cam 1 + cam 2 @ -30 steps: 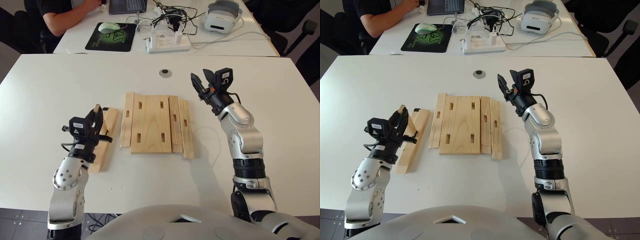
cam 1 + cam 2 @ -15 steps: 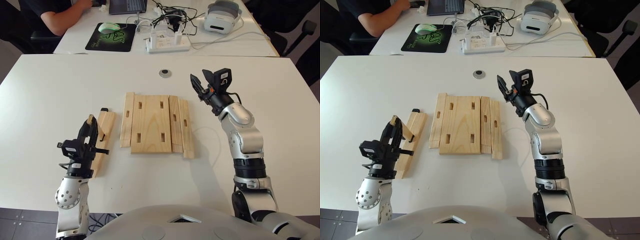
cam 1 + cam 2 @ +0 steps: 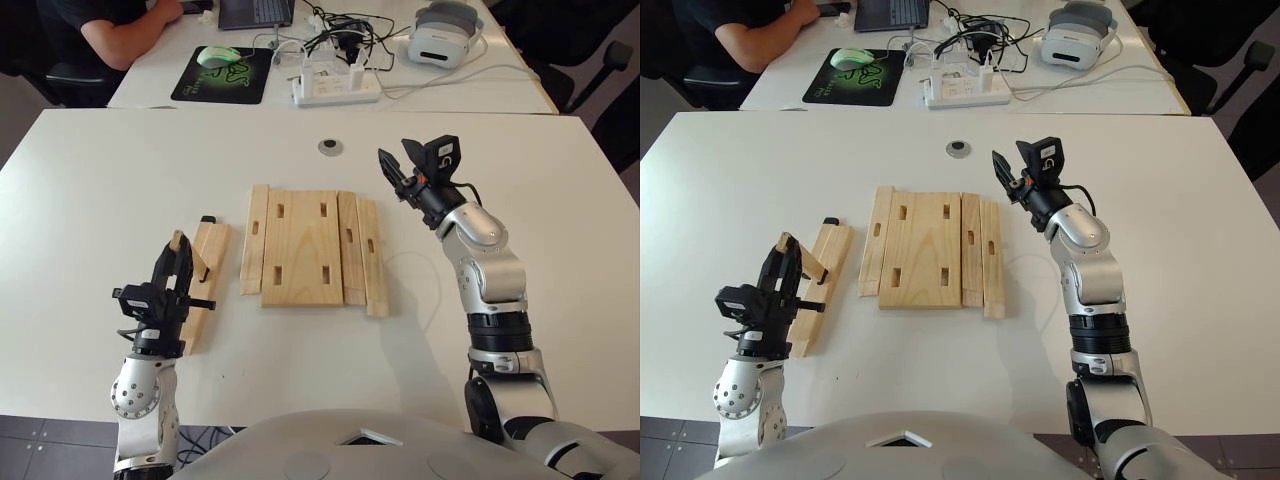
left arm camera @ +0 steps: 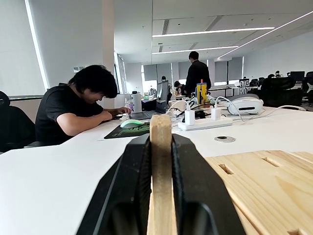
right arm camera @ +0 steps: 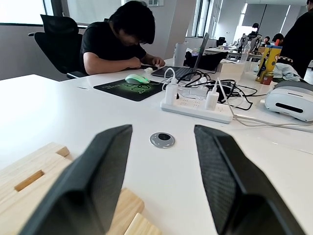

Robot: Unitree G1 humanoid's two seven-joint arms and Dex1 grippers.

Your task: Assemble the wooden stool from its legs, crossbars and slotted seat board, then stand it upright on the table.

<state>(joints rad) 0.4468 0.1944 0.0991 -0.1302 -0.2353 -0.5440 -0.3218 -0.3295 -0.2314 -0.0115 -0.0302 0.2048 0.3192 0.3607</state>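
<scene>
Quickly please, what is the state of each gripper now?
Left gripper: shut on a wooden bar.
Right gripper: open, holding nothing.

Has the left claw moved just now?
Yes: the left gripper, holding a wooden piece, drew back toward the robot, away from the seat board.

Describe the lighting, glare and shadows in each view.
Left eye view: the table is brightly lit, and the seat board casts little shadow. Left wrist view: ceiling light strips glare overhead, the left hand dark around its wooden piece. Right wrist view: a window glares white behind the dark, open right hand.
</scene>
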